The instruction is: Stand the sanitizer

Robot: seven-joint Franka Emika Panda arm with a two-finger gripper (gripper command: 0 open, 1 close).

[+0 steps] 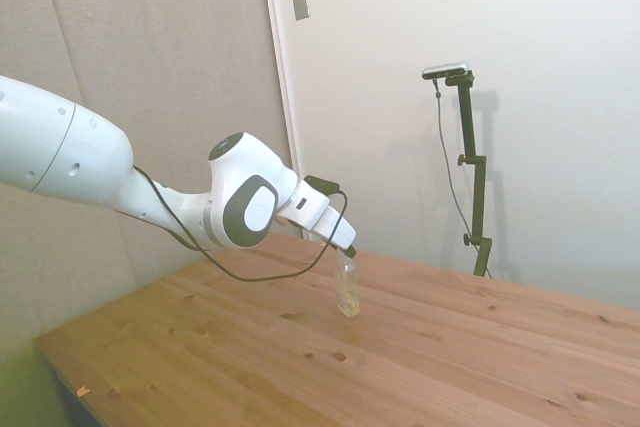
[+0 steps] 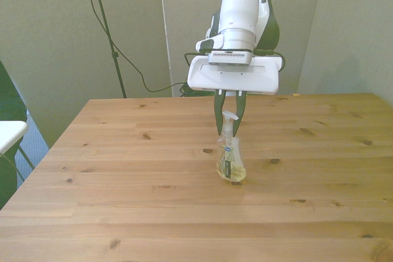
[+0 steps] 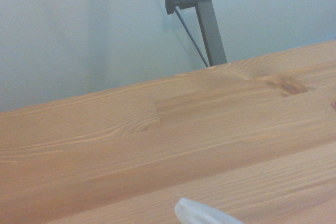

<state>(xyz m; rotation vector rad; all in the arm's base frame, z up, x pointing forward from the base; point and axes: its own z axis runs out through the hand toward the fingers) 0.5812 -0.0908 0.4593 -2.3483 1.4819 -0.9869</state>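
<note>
So your front view gives you the good stuff: the small clear plastic sanitizer bottle [image 2: 231,162] with pale yellowish liquid, a white pump top and a little label sits upright with its base on the wooden plank table [image 2: 123,170], roughly mid-table. The white arm's gripper [image 2: 228,128] has its dark fingers [image 2: 218,118] pinched on the bottle's neck and pump, one on each side.

From the side view you can't really make out the fingers, but you do see the bottle [image 1: 347,290] hanging off the tilted wrist with its bottom touching the table [image 1: 480,357], leaning a bit rather than dead straight. A black cable [image 1: 240,267] loops under the forearm there.

The wrist view only catches a blurry pale tip of something at the frame's edge; you can't tell what it is.

Nothing sits around the bottle. Behind the table you've got beige panel walls, and at the front view's left edge a bit of a white chair seat [image 2: 9,134].
</note>
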